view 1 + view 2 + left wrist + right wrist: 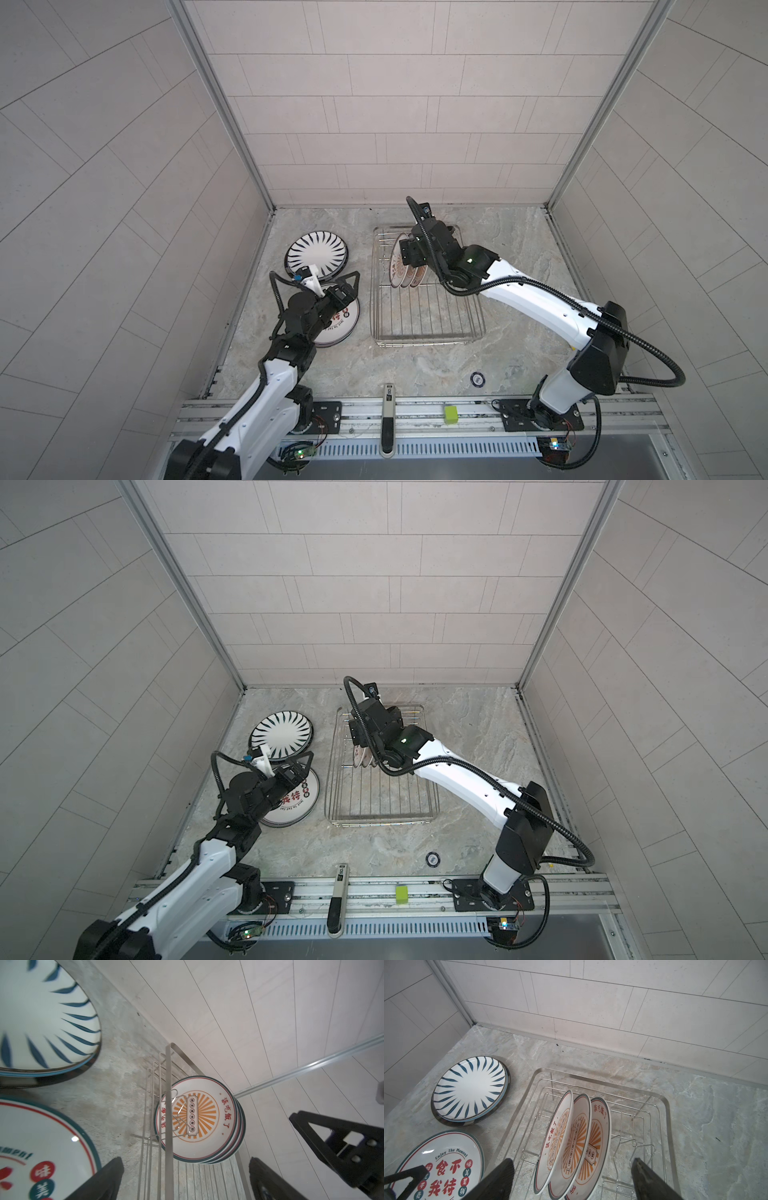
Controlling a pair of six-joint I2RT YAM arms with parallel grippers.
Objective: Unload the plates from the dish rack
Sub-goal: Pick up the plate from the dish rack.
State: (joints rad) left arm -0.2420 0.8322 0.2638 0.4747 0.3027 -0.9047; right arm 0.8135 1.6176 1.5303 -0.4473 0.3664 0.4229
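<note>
Though near dish rack point(428, 341), flat plates point(318, 249) apart

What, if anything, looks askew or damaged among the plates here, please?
The three sunburst plates in the dish rack lean tilted and bunched closely together rather than standing upright; whether they touch is unclear. Nothing looks chipped or spilled.

Plate point(446, 1167) w/ "Enjoy The Moment", 食不我待; racked plates point(579, 1142): 該吃飯了.
</note>
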